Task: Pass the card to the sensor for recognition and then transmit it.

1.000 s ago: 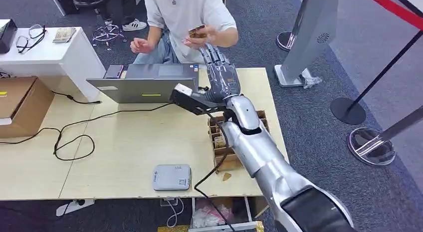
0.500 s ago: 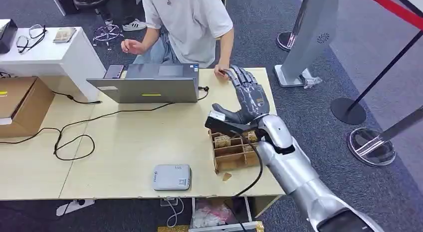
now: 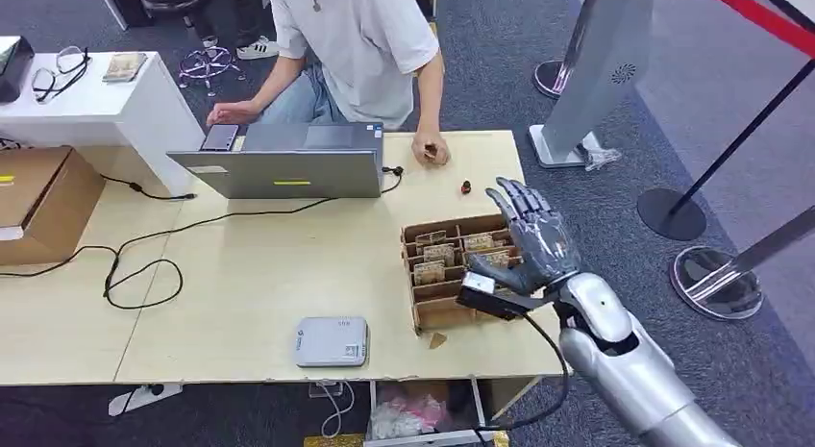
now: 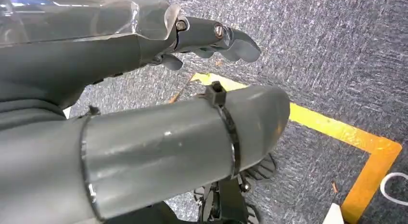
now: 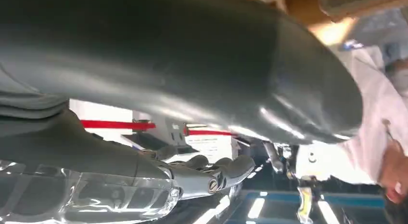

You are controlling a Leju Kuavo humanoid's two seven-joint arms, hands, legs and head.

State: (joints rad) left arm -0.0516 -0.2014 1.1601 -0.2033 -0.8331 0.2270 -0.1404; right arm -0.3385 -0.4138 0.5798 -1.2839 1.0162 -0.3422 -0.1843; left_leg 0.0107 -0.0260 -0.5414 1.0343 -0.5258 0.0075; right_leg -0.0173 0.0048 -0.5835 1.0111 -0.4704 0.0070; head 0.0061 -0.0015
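Now: table (image 3: 240, 274) | person (image 3: 360, 34), hand on the far edge, card there (too hidden to tell its axis) | card box (image 3: 452, 269) | sensor (image 3: 331, 341) at near edge | right hand (image 3: 533, 237) spread, empty, over box | left hand (image 4: 144, 89) hanging, empty, grip unclear.

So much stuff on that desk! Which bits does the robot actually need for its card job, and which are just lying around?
For the job:
- robot hand, right, open
- cardboard tray with cards
- grey sensor box
- person's hand, taking cards

Just lying about:
- laptop
- phone
- black cables
- glasses
- brown box
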